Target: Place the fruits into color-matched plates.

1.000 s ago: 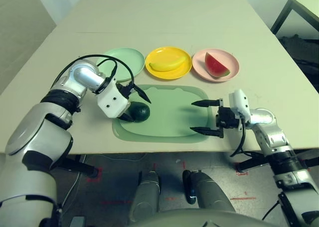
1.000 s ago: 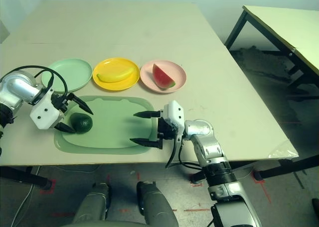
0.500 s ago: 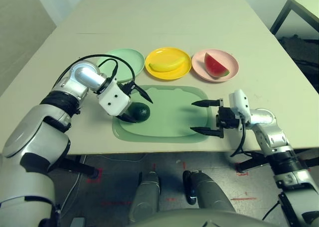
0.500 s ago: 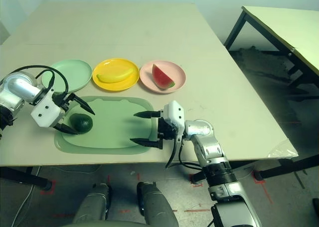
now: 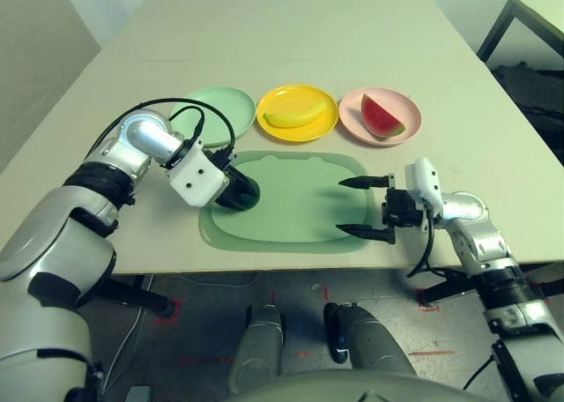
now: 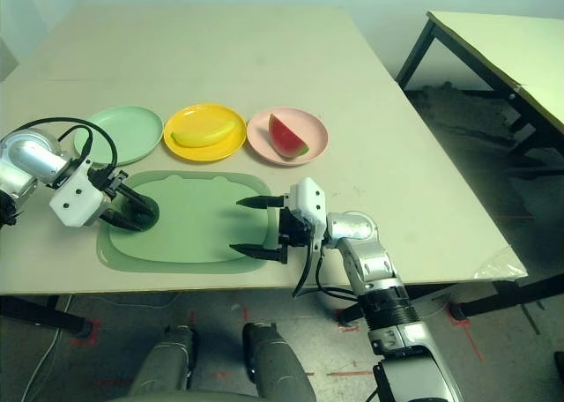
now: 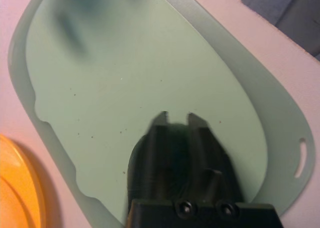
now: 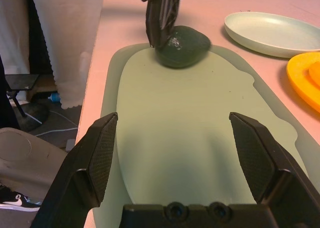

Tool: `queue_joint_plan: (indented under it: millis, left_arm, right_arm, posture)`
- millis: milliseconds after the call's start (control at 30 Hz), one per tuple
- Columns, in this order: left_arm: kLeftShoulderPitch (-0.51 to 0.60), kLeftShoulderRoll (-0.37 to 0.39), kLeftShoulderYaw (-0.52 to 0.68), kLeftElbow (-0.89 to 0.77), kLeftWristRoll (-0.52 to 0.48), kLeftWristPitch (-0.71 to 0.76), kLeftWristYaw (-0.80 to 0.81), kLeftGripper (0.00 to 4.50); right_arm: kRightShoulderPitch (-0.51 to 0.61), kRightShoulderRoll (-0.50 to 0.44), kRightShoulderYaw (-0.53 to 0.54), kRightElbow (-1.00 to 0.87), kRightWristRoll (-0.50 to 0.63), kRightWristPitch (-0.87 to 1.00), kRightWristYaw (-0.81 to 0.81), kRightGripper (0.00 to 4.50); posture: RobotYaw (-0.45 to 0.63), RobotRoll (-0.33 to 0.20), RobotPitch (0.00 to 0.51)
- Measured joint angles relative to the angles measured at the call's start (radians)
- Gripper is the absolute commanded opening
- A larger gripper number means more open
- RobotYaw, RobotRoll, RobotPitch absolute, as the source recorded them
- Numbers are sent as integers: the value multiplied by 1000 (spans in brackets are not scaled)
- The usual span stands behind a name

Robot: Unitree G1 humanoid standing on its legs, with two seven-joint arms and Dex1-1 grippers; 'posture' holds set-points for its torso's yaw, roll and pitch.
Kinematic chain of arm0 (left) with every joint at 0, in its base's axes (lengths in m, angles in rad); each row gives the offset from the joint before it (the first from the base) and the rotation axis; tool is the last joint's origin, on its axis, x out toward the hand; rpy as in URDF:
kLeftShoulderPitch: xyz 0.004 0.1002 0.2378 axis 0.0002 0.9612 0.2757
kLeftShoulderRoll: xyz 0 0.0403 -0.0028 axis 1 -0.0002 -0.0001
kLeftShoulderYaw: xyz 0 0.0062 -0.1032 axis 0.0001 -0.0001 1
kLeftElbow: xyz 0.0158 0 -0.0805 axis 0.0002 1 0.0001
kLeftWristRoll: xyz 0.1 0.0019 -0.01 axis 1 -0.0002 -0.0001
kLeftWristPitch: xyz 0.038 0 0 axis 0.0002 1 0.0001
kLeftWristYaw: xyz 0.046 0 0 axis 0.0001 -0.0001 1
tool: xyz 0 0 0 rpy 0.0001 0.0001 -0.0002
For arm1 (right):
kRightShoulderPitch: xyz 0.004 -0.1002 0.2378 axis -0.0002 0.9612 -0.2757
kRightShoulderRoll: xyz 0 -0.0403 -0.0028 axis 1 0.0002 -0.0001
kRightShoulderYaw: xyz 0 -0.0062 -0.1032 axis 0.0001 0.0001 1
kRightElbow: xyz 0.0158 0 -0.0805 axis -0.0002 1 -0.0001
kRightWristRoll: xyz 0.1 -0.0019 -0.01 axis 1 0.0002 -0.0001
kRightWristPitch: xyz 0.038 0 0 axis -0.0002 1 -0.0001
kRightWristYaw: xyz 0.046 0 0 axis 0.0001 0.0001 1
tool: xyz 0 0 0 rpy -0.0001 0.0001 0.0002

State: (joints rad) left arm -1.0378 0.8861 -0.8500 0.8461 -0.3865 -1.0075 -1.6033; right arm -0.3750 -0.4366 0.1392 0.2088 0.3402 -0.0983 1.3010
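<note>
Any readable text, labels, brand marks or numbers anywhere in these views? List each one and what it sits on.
None: no readable text in any view.
The three plates, the green mat, the banana, the watermelon wedge and the avocado are unmarked.
The left claw and right claw show no legible markings either.

Our left arm reaches forward with the elbow bent, silver forearm angled inward, black cable looping over the wrist. Left end effector points inward and down, its black fingers drawn close, right at the avocado. Our right arm sits low on the right, forearm turned inward toward the left. Right end effector points left, level above the surface, fingers spread wide apart with nothing between them. The two end effectors are well apart.
</note>
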Motion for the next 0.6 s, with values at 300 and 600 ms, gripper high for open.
queue_joint_plan:
  millis: [300,600]
  left_arm:
    - [3,1,-2,-1,-4,0,0,219]
    - [-6,-5,69,-61,-82,102,0,2929]
  right_arm:
    - [1,0,0,-1,0,0,0,4500]
    - [1,0,0,-1,0,0,1,4500]
  posture:
    - [-77,0,127]
    - [-68,0,125]
